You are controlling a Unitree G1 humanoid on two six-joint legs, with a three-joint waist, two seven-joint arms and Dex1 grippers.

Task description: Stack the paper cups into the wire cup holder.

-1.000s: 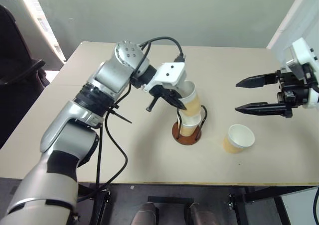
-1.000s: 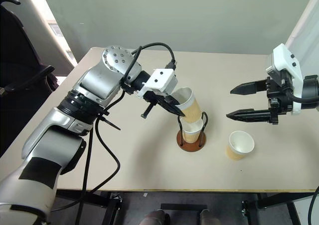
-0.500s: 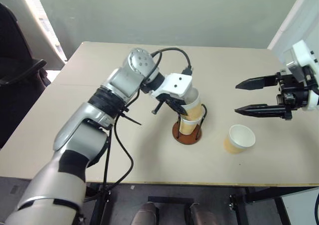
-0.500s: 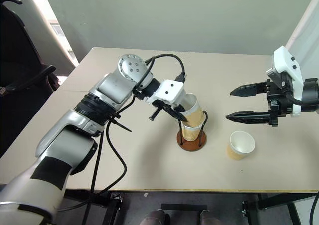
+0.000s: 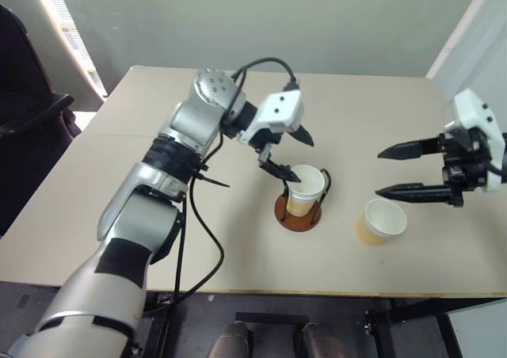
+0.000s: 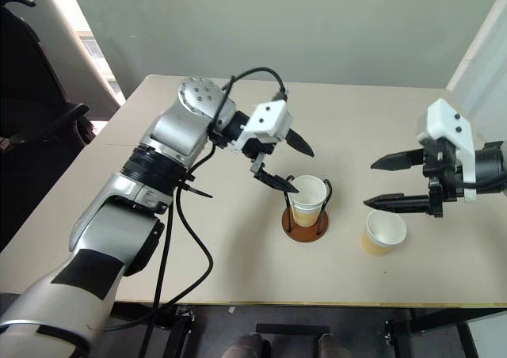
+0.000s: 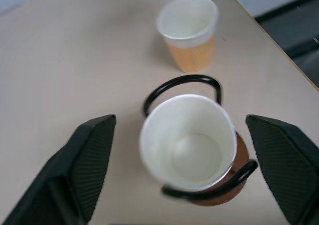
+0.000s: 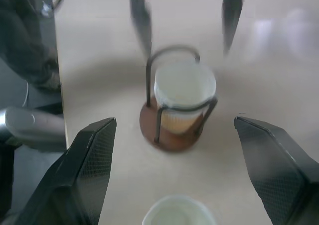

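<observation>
A beige worktop (image 5: 158, 215) stands before a grey wall, a dark chair (image 5: 32, 112) to the robot's left. The wire cup holder (image 5: 300, 207) stands mid-worktop with nested paper cups (image 5: 305, 185) seated inside its loops; a third cup (image 5: 380, 221) stands upright just to its right. Risk: the left gripper (image 5: 288, 154), its lower finger near the stacked rim, could snag it and tip the holder; the right gripper (image 5: 405, 169) could knock the loose cup over in descending. Both pairs of jaws are spread wide and hold nothing.
</observation>
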